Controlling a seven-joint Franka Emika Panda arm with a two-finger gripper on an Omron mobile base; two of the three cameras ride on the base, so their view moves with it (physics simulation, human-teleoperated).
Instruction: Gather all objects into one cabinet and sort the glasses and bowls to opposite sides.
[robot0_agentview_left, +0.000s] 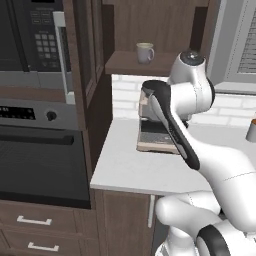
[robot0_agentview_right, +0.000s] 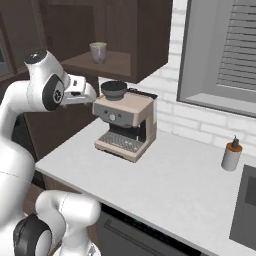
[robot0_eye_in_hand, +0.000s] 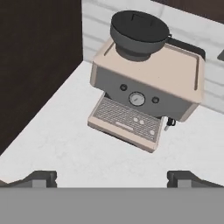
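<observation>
Gripper (robot0_eye_in_hand: 112, 177) jaws spread wide, empty, poised above counter (robot0_eye_in_hand: 65, 148); espresso machine (robot0_eye_in_hand: 146, 83) ahead, cream mug (robot0_agentview_left: 145, 52) shelved above.

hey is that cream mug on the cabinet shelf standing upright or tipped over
Upright. The cream mug stands on its base on the cabinet shelf, rim facing up, handle at its side.

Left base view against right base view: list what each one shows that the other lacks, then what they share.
Left base view: a grey microwave above a black built-in oven, and wood drawers with pale handles.

Right base view: a dark sink corner.

Both: the cream mug on the dark wood shelf, the beige espresso machine, the white counter, the grey-framed window with slatted blinds, and the small white soap bottle with a brown top.
</observation>
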